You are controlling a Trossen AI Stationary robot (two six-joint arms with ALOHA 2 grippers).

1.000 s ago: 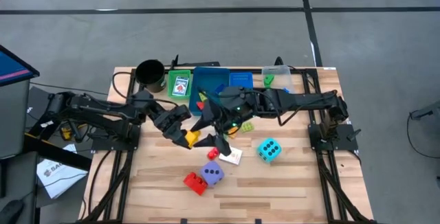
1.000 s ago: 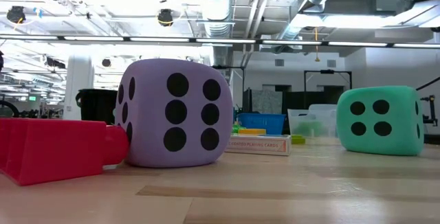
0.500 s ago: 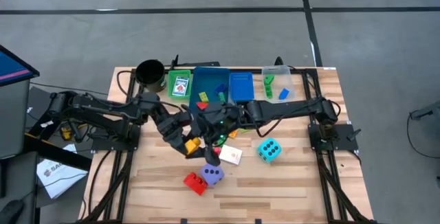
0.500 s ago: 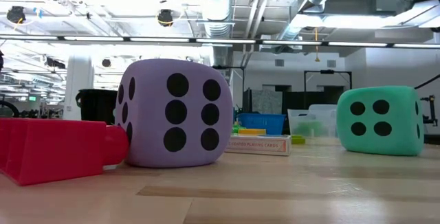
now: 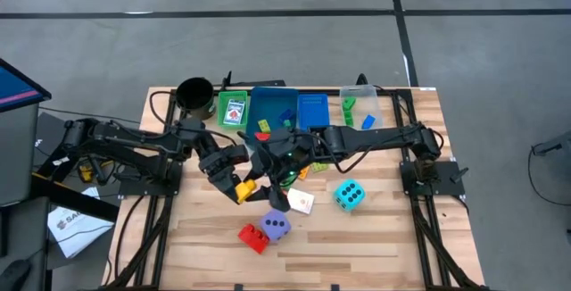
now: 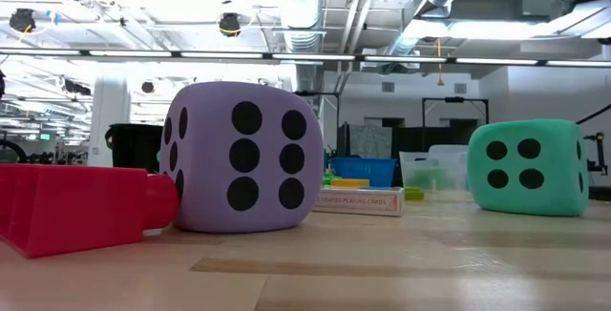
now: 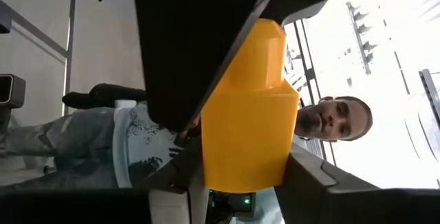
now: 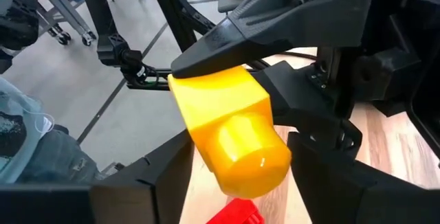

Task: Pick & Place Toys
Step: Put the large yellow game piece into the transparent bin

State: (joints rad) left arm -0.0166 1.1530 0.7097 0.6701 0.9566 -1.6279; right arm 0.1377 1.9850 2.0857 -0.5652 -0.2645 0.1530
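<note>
The left end effector (image 5: 239,187) is clenched on a yellow brick (image 7: 247,107), raised above the table (image 5: 375,246) mid-centre; the right end effector (image 5: 268,168), jaws parted around that brick, is grasping nothing; a mistimed handover risks dropping it.

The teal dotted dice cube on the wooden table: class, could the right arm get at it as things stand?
Probably yes. The teal dotted dice cube sits alone on open wood beside the right arm, nothing covering it, but the right gripper is busy around the yellow plastic brick.
</note>
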